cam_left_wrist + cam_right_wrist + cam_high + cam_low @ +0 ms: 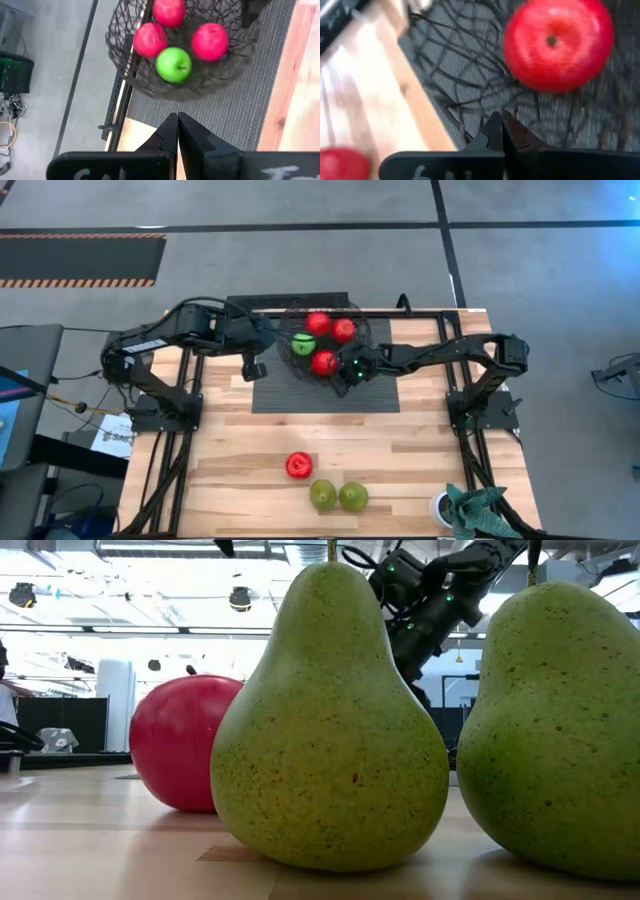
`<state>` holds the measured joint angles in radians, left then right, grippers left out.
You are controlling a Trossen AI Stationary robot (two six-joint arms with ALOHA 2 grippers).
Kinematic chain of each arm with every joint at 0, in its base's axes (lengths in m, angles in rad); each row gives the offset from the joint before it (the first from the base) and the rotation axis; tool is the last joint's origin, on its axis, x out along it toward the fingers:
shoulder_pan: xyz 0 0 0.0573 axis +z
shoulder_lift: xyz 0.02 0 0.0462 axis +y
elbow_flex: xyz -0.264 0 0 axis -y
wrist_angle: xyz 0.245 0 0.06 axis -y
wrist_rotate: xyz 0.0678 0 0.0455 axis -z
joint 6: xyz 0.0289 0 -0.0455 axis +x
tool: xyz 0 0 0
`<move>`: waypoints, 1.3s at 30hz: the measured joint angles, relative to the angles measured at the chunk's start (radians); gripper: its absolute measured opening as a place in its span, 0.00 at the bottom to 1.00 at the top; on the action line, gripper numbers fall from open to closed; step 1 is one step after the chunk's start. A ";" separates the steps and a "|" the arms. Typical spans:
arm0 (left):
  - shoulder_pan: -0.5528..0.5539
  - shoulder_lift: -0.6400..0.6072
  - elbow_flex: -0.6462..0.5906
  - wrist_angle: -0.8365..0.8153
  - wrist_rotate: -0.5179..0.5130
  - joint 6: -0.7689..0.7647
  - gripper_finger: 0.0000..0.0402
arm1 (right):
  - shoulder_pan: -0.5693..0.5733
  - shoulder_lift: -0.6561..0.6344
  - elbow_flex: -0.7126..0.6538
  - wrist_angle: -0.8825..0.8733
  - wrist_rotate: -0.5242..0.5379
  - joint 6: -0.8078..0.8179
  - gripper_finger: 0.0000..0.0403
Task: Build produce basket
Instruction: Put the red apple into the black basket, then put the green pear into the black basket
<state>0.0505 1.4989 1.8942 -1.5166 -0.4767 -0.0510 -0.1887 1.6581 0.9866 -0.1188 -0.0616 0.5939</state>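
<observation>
From above we see the wire basket point(325, 340) sitting on the dark ribbed mat point(300, 392) at the far side of the wooden table point(240, 480), holding three red apples and one green apple point(303, 344). The low view shows none of this: two yellow-green pears, one point(330, 730) in the middle and one point(560, 730) at the right edge, fill it and block the basket, with a red apple point(185, 740) just behind them. In the high view those three lie well apart from the basket, near the table's front edge.

The left wrist view looks down into the basket and shows the green apple touching one of the red ones. The right wrist view shows one red apple point(557, 42) up close in front of the mesh.

The left gripper point(254, 368) hangs over the mat just beside the basket's left rim, its fingers point(170, 132) pressed together on nothing. The right gripper point(343, 383) reaches in from the right to the basket's near rim, beside the nearest red apple, fingers likewise closed and empty.

A crumpled green cloth point(472, 510) lies at the table's front right corner.
</observation>
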 joint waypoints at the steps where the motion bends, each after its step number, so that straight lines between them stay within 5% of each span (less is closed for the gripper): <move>1: -0.003 -0.005 0.000 -0.003 0.000 -0.005 0.00 | 0.009 0.000 -0.001 -0.010 -0.004 0.003 0.00; 19: -0.020 -0.028 -0.001 -0.059 0.033 -0.055 0.00 | 0.107 -0.314 0.053 -0.110 0.015 0.000 0.00; 30: -0.178 -0.067 -0.286 0.018 0.064 -0.234 0.00 | 0.445 -0.468 0.052 -0.537 0.119 0.301 0.00; 39: -0.247 -0.075 -0.491 0.245 0.154 -0.372 0.00 | 0.724 -0.434 0.052 -0.567 0.248 0.584 0.00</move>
<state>-0.1966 1.4242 1.4035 -1.2713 -0.3227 -0.4227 0.5358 1.2244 1.0389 -0.6856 0.1863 1.1778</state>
